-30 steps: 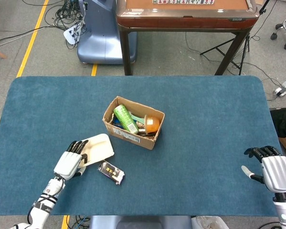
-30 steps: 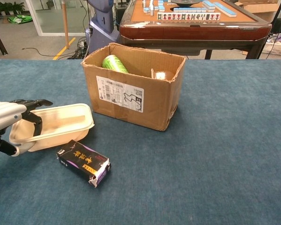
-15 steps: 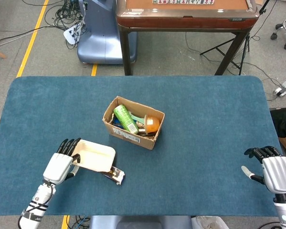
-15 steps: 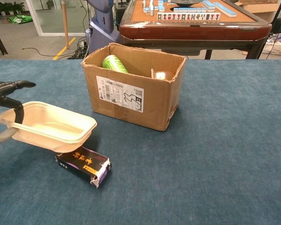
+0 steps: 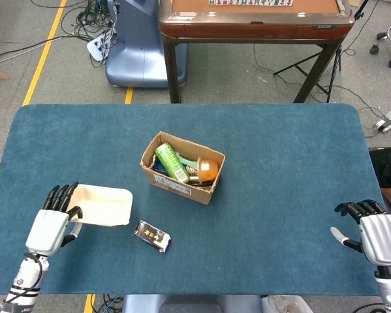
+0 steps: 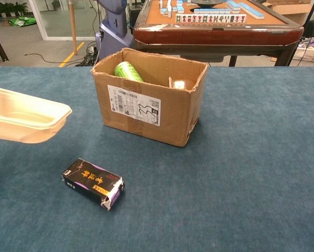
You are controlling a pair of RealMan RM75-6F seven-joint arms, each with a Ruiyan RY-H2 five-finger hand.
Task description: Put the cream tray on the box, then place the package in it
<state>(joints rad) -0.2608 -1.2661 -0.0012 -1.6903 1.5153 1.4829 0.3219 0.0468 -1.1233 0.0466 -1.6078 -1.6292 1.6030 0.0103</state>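
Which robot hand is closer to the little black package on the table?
The left hand. It holds the cream tray just left of the black package. The right hand is far off at the table's right edge, holding nothing.

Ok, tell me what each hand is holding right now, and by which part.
The left hand holds the cream tray by its left end, lifted off the table. The right hand holds nothing, its fingers apart.

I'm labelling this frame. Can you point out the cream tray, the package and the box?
cream tray (image 6: 20, 116), chest view: on its inner floor.
package (image 6: 92, 182), chest view: on its dark top face.
box (image 6: 146, 107), chest view: on its labelled front wall.
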